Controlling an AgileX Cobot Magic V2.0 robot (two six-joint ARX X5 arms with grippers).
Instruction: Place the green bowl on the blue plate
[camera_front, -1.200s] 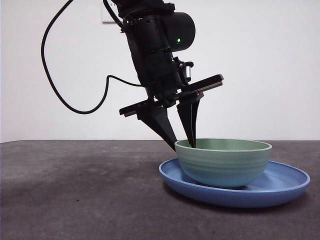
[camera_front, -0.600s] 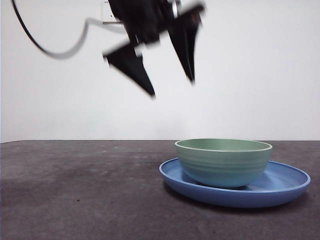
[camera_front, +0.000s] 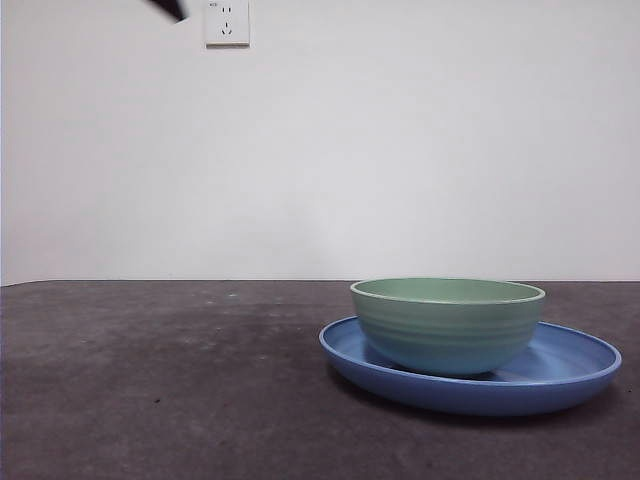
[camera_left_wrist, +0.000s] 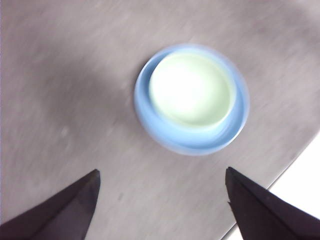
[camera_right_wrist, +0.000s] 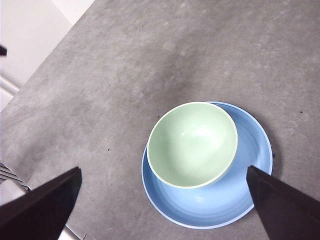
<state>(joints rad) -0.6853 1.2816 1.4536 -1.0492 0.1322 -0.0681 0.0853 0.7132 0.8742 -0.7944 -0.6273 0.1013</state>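
The green bowl stands upright inside the blue plate at the right of the table. From high above, the left wrist view shows the same pair, bowl in plate, blurred. My left gripper is open and empty, far above them. Only a black tip at the front view's top left corner shows an arm. The right wrist view has the bowl off-centre in the plate; my right gripper hangs open and empty, high above.
The dark grey table runs to a white wall with a socket. The table's edge shows in the left wrist view, and another edge lies in the right wrist view.
The left gripper, open with its jaws straddling the bowl's rim a second ago, has risen up and left, almost out of the front view. Bowl and plate have stayed put.
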